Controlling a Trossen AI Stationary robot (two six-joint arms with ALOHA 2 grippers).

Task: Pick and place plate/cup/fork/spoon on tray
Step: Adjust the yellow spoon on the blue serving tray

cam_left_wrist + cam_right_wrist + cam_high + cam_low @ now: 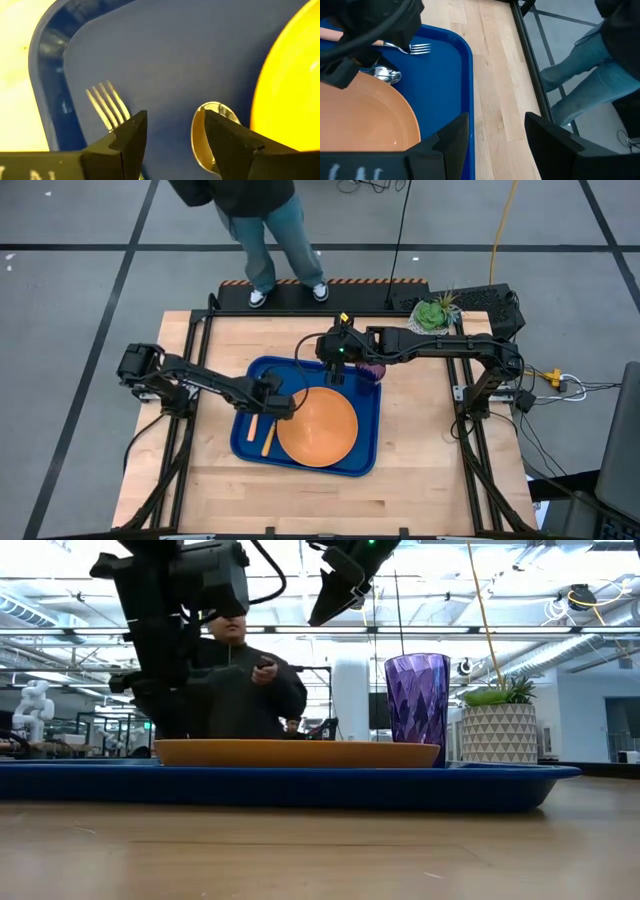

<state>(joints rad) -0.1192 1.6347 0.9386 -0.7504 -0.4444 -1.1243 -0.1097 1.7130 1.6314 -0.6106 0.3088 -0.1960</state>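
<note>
The blue tray [362, 455] lies in the middle of the table. The orange plate [318, 428] rests flat on it. The fork [106, 106] and the spoon [214, 111] lie side by side on the tray's left part, beside the plate [292, 75]. The purple cup [417, 705] stands upright at the tray's far right corner [373, 368]. My left gripper [170, 140] is open and empty just over the fork and spoon; one finger hides part of the spoon's bowl. My right gripper [497, 145] is open and empty, raised above the tray's far edge [335, 368].
A white pot with a green succulent [433, 314] stands at the table's far right. A person [270, 230] stands beyond the far edge. Bare wood [300, 500] lies along the near edge and on both sides of the tray.
</note>
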